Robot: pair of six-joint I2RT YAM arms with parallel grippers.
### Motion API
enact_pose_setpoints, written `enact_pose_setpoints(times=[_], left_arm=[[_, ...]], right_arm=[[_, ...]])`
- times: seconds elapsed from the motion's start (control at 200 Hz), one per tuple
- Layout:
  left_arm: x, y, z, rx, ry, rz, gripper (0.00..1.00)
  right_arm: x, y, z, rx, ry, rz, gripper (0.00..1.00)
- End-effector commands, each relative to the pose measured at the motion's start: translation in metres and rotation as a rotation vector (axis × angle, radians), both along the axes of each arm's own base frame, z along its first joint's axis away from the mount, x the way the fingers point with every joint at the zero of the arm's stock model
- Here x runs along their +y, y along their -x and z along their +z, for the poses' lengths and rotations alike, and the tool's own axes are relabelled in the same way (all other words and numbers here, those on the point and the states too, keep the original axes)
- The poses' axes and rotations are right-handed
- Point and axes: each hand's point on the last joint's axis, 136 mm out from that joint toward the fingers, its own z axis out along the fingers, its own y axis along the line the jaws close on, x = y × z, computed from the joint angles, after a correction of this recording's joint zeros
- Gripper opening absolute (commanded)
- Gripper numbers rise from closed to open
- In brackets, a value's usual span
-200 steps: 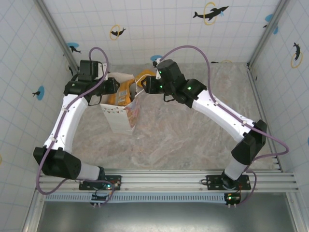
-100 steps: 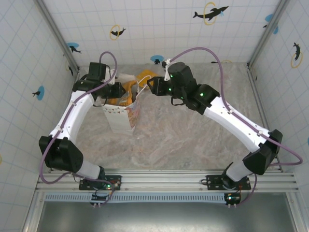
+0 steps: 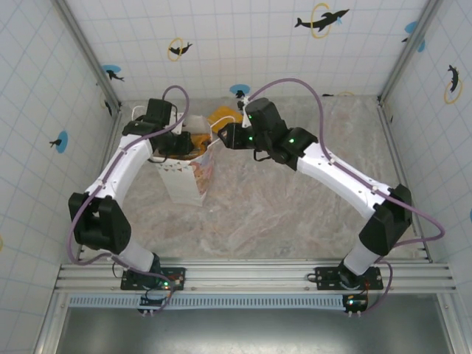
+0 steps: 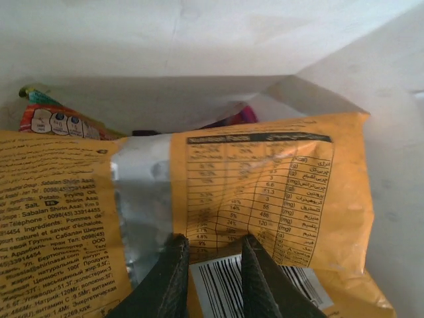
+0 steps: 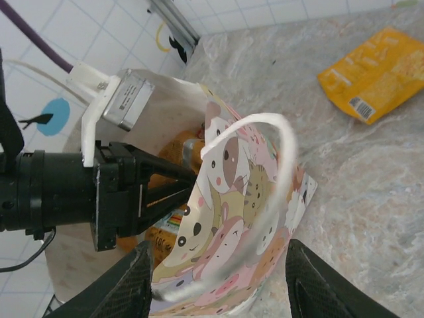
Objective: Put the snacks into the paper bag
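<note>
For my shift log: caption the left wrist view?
Left gripper inside the paper bag, fingers over an orange snack packet.

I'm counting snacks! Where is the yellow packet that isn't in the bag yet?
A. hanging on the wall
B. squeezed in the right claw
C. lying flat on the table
C: the orange-yellow packet lies flat on the marbled table, away from the paper bag.
</note>
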Motion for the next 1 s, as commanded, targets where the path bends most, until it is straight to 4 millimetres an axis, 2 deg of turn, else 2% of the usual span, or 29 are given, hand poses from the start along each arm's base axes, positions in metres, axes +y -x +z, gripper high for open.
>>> enact_pose_setpoints(times=[0.0,0.14,0.24,0.33,0.52,0.636,0.696,0.851,0.996], left_arm=[[0.013,0.014,-0.034,0.106,-0.101,0.004,0.26],[0.014,0.011,-0.036,0.109,-0.110,0.006,0.26],[0.008,0.005,-0.018,0.062,-0.077,-0.003,0.28],[0.002,0.000,0.012,-0.010,-0.036,-0.004,0.31],[-0.008,-0.007,0.096,-0.213,0.064,-0.016,0.42],[-0.004,-0.001,0.139,-0.328,0.093,0.001,0.45],[0.001,0.003,0.155,-0.376,0.089,0.024,0.47],[0.021,0.020,0.176,-0.445,0.050,0.095,0.49],[0.031,0.034,0.175,-0.457,0.030,0.132,0.50]], right_arm=[[0.008,-0.003,0.034,-0.057,-0.082,0.018,0.54],[0.006,-0.002,0.035,-0.065,-0.081,0.015,0.55],[0.002,-0.001,0.037,-0.077,-0.078,0.006,0.55],[-0.004,-0.001,0.037,-0.090,-0.068,-0.010,0.55],[-0.022,0.000,0.038,-0.103,-0.066,-0.051,0.55],[-0.033,0.001,0.036,-0.108,-0.069,-0.077,0.55],[-0.040,0.002,0.033,-0.109,-0.068,-0.094,0.55],[-0.054,-0.001,0.017,-0.082,-0.055,-0.133,0.55],[-0.061,-0.010,-0.011,-0.017,-0.053,-0.155,0.54]])
